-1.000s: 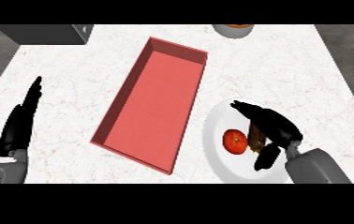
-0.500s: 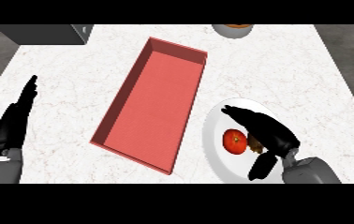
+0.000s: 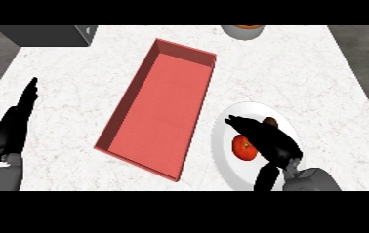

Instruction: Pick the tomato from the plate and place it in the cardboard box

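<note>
The head view looked steeply down on a white marbled counter [image 3: 86, 71]. At the near right lay a white plate [image 3: 225, 154], and on it sat the red tomato [image 3: 243, 147], close to the plate's middle and a little toward its left side. The right hand [image 3: 268, 140] came in from the lower right edge and hung over the plate, its dark fingers [image 3: 241, 124] stretched out toward the far left above the tomato's right side, with the thumb [image 3: 264, 178] pointing back toward the near edge. The fingers looked spread rather than curled round the fruit, and the tomato's left part showed plainly beside the palm; whether the hand touched it could not be told. A small dark brown thing [image 3: 270, 122] showed on the plate just past the hand, on the far side, too small to name. To the left of the plate, close by its rim, lay the long red cardboard box [image 3: 160, 107], set aslant from near left to far right, its low walls up and its floor bare. The left hand [image 3: 16, 125] rested at the left edge of the view, well apart from the box, flat with fingers straight and pointing away. At the far edge stood a grey bowl [image 3: 243, 32], partly cut off, with something orange in it.
</note>
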Controlling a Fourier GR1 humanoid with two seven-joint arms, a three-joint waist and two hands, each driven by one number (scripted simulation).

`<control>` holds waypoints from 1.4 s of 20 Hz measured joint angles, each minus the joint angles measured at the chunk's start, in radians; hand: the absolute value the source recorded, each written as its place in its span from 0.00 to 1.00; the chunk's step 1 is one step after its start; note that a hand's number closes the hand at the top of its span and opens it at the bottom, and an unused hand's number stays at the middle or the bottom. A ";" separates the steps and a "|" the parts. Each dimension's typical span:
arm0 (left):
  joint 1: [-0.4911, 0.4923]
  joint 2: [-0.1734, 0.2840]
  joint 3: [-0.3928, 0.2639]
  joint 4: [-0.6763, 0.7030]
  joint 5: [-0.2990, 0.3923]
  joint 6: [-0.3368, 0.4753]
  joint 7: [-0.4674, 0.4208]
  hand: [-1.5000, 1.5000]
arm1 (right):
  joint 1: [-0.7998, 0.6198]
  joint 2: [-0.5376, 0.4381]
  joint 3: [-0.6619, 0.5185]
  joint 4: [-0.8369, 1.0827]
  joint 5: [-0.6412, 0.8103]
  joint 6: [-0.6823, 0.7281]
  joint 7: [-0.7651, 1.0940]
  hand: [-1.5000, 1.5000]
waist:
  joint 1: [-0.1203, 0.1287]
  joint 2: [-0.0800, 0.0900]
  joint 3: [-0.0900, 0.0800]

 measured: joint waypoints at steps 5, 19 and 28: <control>0.018 -0.017 0.004 -0.011 -0.009 -0.007 -0.015 0.50 | 0.001 0.036 0.008 0.079 0.059 -0.027 0.004 1.00 | 0.001 0.000 0.000; -0.008 -0.028 0.016 0.004 -0.024 -0.014 -0.014 0.50 | -0.195 -0.010 -0.057 0.363 0.209 -0.324 -0.282 1.00 | 0.008 0.004 0.000; -0.015 -0.038 0.003 -0.018 -0.039 -0.014 0.012 0.50 | -0.435 -0.137 -0.195 0.618 0.197 -0.464 -0.579 1.00 | 0.016 0.005 0.001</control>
